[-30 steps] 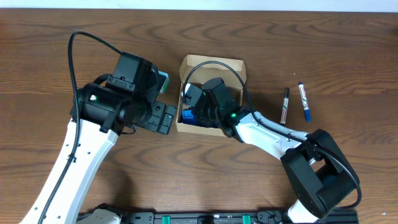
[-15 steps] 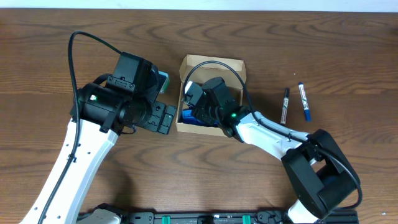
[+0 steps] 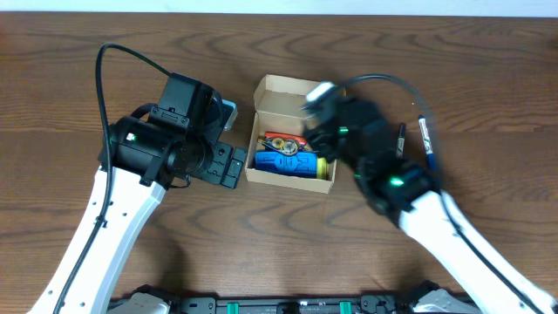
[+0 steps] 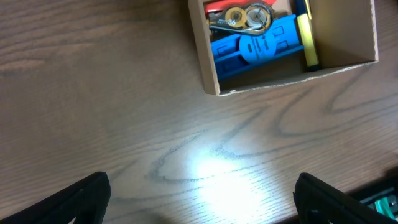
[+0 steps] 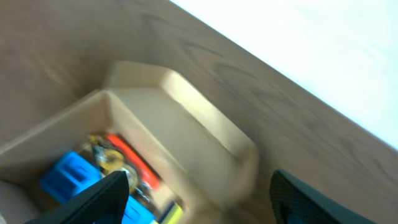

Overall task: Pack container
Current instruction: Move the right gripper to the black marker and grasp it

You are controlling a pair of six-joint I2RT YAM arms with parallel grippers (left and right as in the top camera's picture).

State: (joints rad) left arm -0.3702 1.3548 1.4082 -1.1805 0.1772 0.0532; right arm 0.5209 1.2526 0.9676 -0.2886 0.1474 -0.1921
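1. Container (image 3: 288, 103) sits with its lid open near the middle of the table (image 3: 453, 52) in your overhead view.
   - Along its 6 o'clock wall lies a blue plastic piece (image 3: 286, 163), with a yellow item (image 3: 322, 166) at that piece's 3 o'clock end and an orange-red item (image 3: 281, 137) just toward 12 o'clock.
   - Your left gripper (image 3: 228, 166) is just beside the box's 8 o'clock corner. Whether it touches the cardboard, you cannot tell from here.
   - Your right gripper (image 3: 324, 103) is a blur over the box's 2 o'clock corner.
   - A blue marker (image 3: 426, 139) lies on the wood at the box's 3 o'clock, well apart. A black marker (image 3: 401, 133) lies beside it, partly hidden by the right arm.

2. From your left wrist, the left gripper (image 4: 199, 199) is released.
   - Its fingers (image 4: 81, 199) are spread wide at 7 and 5 o'clock of the picture, with only bare wood between them.
   - The container (image 4: 342, 34) fills the 1 o'clock part.
   - In it you can see the blue plastic piece (image 4: 258, 46), the yellow item (image 4: 305, 43) and some metal rings (image 4: 239, 15).

3. From your right wrist the picture is soft.
   - The right gripper (image 5: 205, 202) is also released, with its fingers (image 5: 109, 196) apart and nothing grasped.
   - The container (image 5: 180, 124) lies toward 8 o'clock, its flap tilted outward.
   - The blue plastic piece (image 5: 68, 177) and the orange-red item (image 5: 127, 158) show inside.
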